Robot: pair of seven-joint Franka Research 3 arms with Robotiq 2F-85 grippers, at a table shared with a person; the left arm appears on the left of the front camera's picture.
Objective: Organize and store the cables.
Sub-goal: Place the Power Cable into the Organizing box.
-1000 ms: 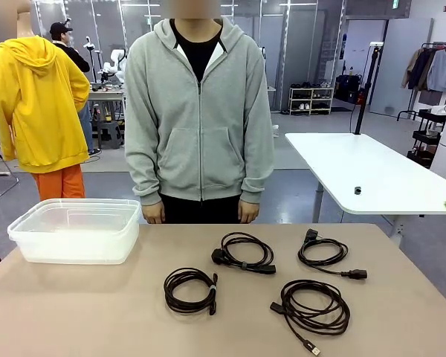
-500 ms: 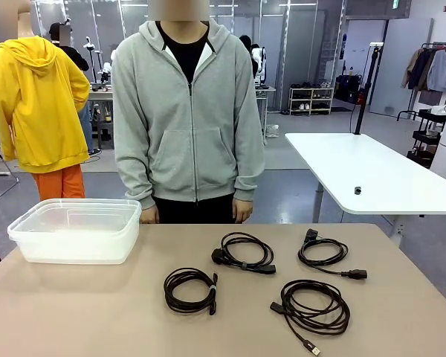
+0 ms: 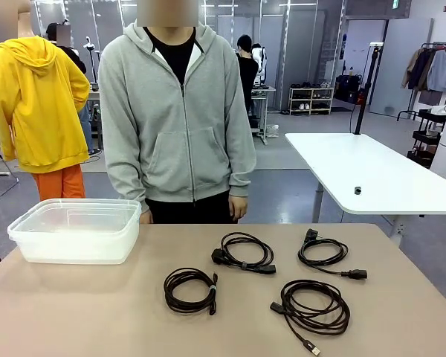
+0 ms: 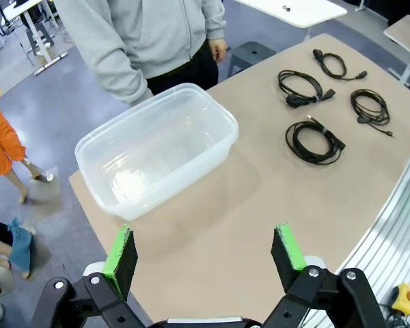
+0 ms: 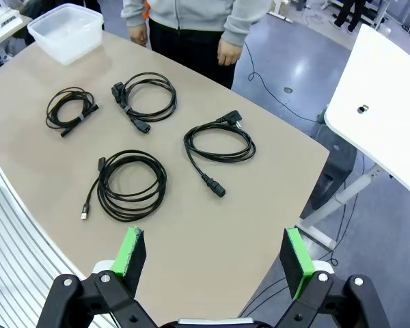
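**Cables (image 3: 244,253) out on the desk (image 3: 97,320), box empty**

Front view: four cables lay as separate coils across the middle and right of the desk, well apart from the clear box (image 3: 74,230) at its far left. The near-left coil (image 3: 191,290) was banded. The near-right coil (image 3: 312,306) lay loose, its plug end trailing toward the front edge. A person (image 3: 175,111) stood behind the desk, one hand hanging just beside the box.

Left wrist view: the left tool (image 4: 203,249) hung high over the desk's end, fingers spread wide with nothing between them. The box sat below and ahead, apparently empty, and the cables lay off to the right of it.

Right wrist view: the right tool (image 5: 213,251) was likewise spread and empty above the desk's other end, with the loose coil nearest.

Judged from this, the loose coil was the main risk. Pinched by a single strand, it would likely unwind, and its tail could drag a neighbour or hang over the box rim. Thin cords lying flat might slip from the pads. The light box could slide if nudged, and the person's hand near it could get in the way.
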